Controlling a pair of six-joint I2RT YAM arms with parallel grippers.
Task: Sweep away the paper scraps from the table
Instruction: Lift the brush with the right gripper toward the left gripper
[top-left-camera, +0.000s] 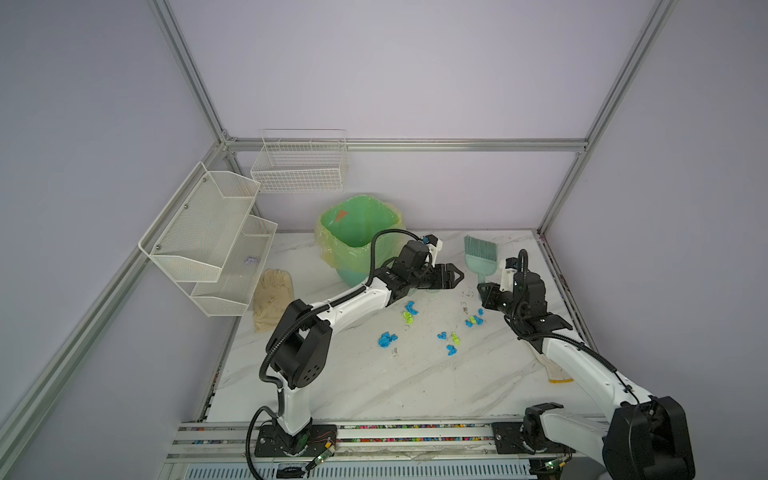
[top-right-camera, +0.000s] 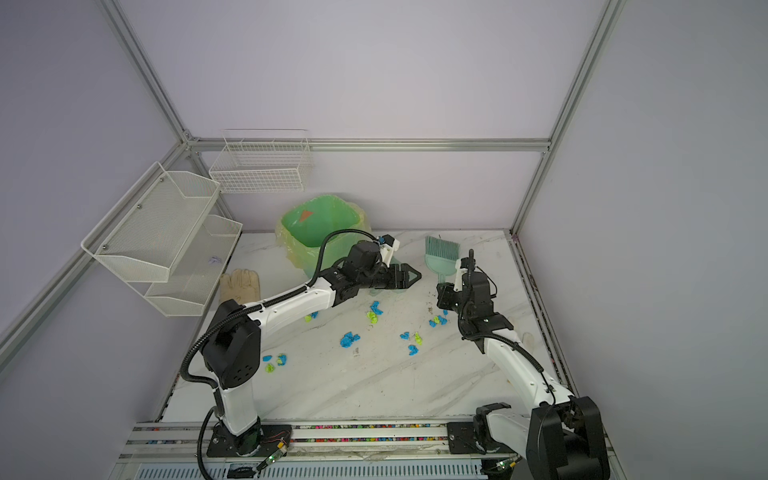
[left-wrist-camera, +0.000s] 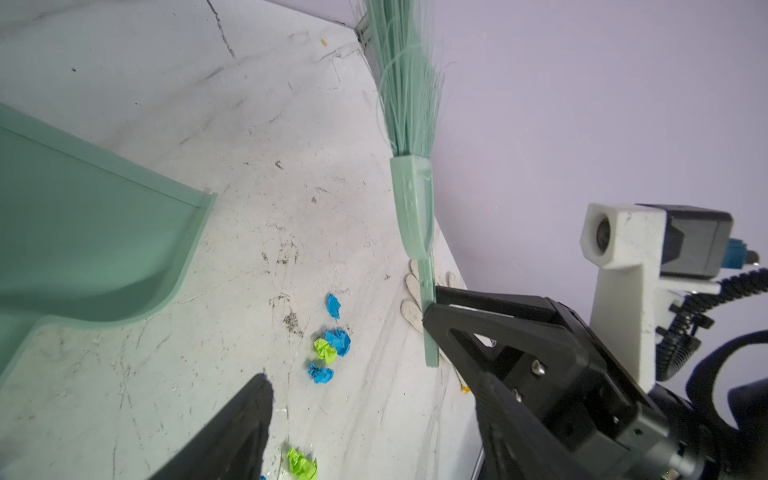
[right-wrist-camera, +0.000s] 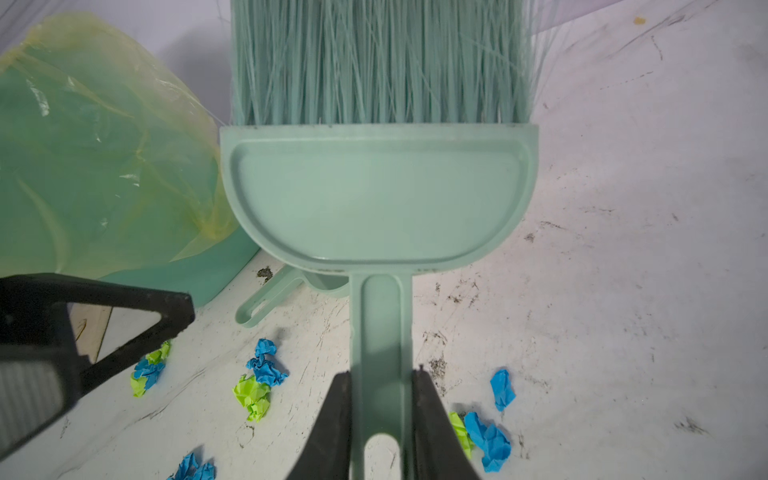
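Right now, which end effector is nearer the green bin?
Left. The left end effector sits just beside the bin; the right end effector holds the brush farther off.

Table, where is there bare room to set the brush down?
Free: the wide near strip of the table, between the paper scraps and the front rail. Crowded: the middle with scraps, and the back left around the bin and glove.

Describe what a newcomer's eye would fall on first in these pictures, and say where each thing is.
The bright blue and lime-green paper scraps strewn over the middle of the white table stand out first. Next comes the mint brush, right of centre, its handle clamped in the right end effector. A green-lined bin stands at the table's back edge, left of centre.
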